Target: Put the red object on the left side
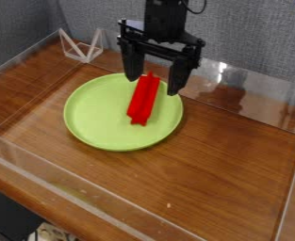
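Red object (144,97) is seen lying on lime-green plate (99,122); gripper (155,83) is held just above it, jaws spread wide, nothing gripped.

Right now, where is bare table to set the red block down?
Bare tabletop lies left of the green plate, toward the clear wall, and in front. Crowded: the plate centre, where the open gripper straddles the red block.

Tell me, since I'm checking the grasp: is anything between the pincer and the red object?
Nothing. In the camera view the open pincer straddles the red object's upper end, fingers on either side.
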You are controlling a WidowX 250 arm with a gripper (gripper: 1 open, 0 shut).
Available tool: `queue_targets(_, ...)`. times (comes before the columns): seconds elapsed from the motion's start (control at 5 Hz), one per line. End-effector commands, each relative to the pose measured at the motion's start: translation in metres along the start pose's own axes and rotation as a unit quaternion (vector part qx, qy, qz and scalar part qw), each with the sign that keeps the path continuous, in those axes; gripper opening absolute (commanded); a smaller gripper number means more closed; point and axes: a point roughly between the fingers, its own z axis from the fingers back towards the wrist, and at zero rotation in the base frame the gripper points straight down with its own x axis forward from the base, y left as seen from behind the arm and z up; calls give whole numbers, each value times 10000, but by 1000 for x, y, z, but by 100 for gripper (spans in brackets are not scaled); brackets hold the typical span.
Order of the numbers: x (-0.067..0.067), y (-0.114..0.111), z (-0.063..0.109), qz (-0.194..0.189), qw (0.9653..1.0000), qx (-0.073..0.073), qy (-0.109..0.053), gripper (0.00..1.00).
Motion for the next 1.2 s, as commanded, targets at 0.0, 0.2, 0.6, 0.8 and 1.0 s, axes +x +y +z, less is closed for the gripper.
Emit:
queue_targets(0.0,1,11,-18,90,9999,-2,133,100)
queue_targets(0.2,3,19,-31,-187,9993,47,305,100)
queue_targets(0.6,8,37,-18,-405,9988,72,267,0)
queue_targets(0.8,7,40,23,-234,9996,40,-126,0)
queue_targets(1.0,-1,42,53,-168,9989,23,-445,0)
